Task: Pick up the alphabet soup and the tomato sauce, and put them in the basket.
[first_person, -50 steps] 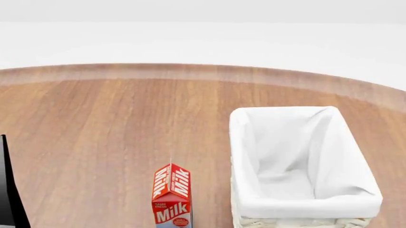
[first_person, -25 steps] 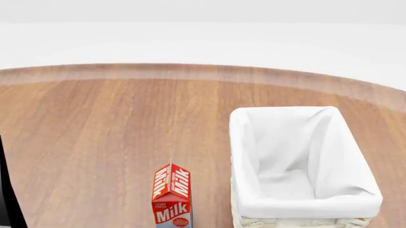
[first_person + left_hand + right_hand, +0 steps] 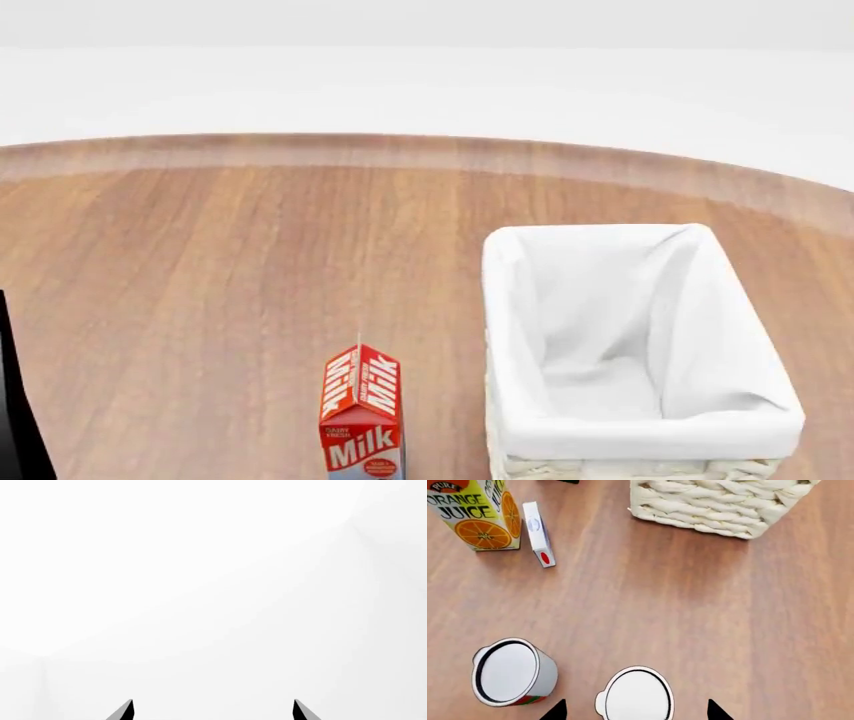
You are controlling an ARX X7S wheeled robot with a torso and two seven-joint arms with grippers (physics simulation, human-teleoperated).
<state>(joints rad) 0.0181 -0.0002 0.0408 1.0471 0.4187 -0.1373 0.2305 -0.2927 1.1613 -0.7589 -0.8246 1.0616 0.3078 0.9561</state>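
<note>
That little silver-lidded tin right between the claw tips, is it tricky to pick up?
The silver-topped cylindrical metal can looks rigid, so it probably won't crush between the jaws. Its smooth round wall may slip if gripped off-centre. Standing upright on the wooden table, it would likely roll if knocked over.

Bright, even light is falling across every view, with no glare and no blur; edges are rendering crisp. On the wooden table [image 3: 694,610] only faint, soft shadows are lying beside the basket [image 3: 720,505] and the juice carton [image 3: 477,515]. The left wrist view is showing almost pure white, washing out nearly all detail.
</note>
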